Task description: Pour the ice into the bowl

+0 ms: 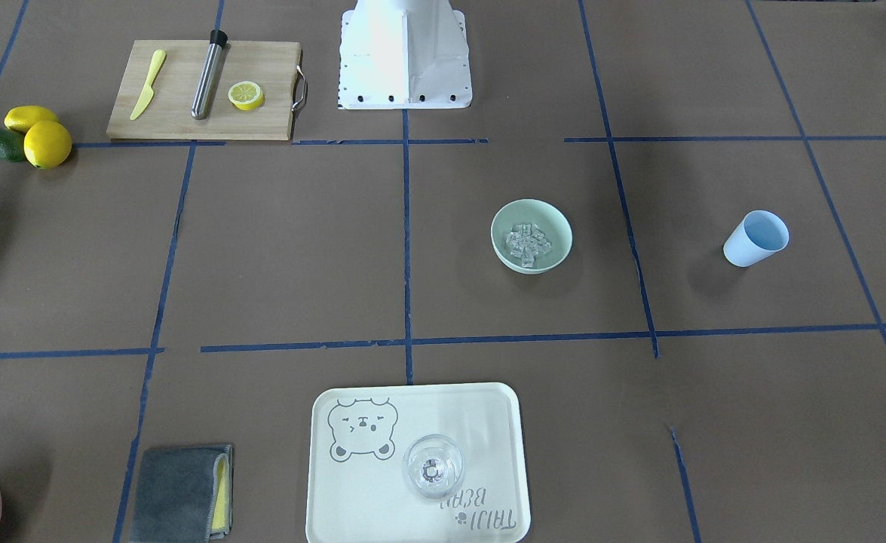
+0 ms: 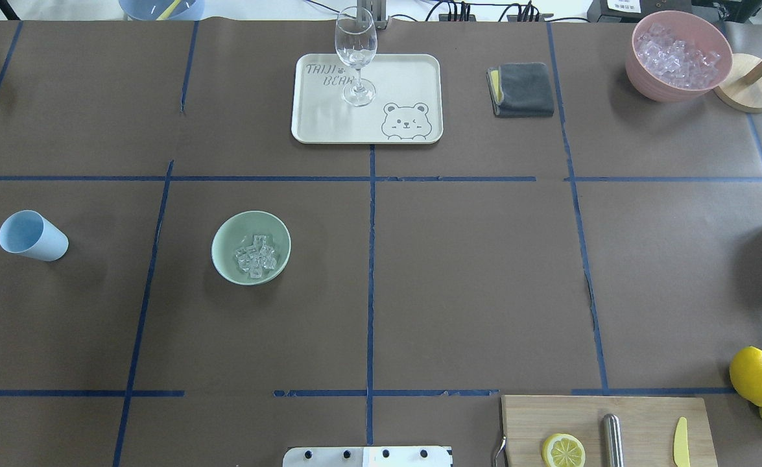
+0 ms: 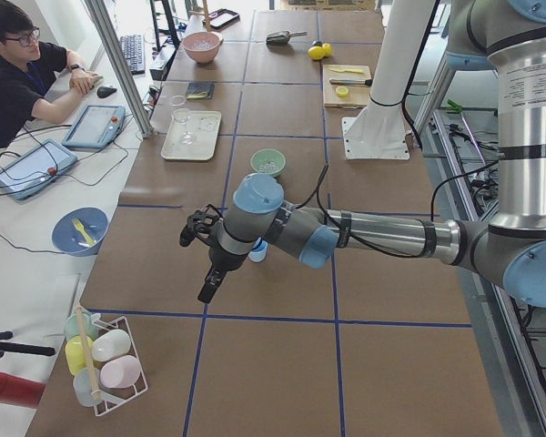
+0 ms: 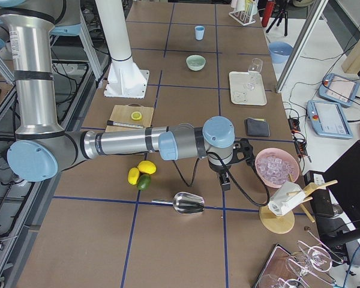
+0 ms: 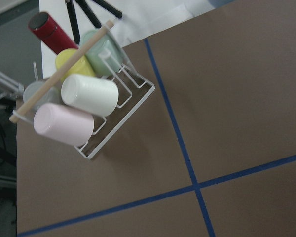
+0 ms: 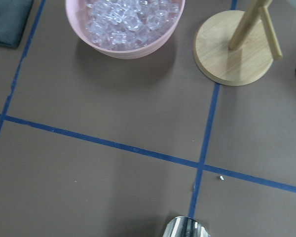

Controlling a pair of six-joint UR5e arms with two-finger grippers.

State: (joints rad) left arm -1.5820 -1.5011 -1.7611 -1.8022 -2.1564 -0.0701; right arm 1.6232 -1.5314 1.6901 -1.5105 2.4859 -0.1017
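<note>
The pale mint-green bowl (image 1: 553, 222) (image 2: 231, 236) stands on the brown table, on my left half. A small heap of clear ice (image 1: 527, 243) (image 2: 255, 254) lies in its bottom. My left gripper (image 3: 193, 229) hangs over the table's left end, beyond the pale blue cup (image 2: 32, 235), well away from the bowl. My right gripper (image 4: 247, 150) hovers at the far right end beside the pink container (image 4: 277, 168). Neither gripper's fingers show in the wrist views, but both grippers are open.
A tray (image 2: 413, 71) carries a wine glass (image 2: 356, 52). A grey cloth (image 2: 523, 89), a cutting board (image 1: 179, 113) with a lemon half, and loose lemons (image 2: 755, 375) lie on my right side. A metal scoop (image 4: 189, 204) rests near a wooden stand (image 6: 234, 49). A cup rack (image 5: 84, 98) marks the left end.
</note>
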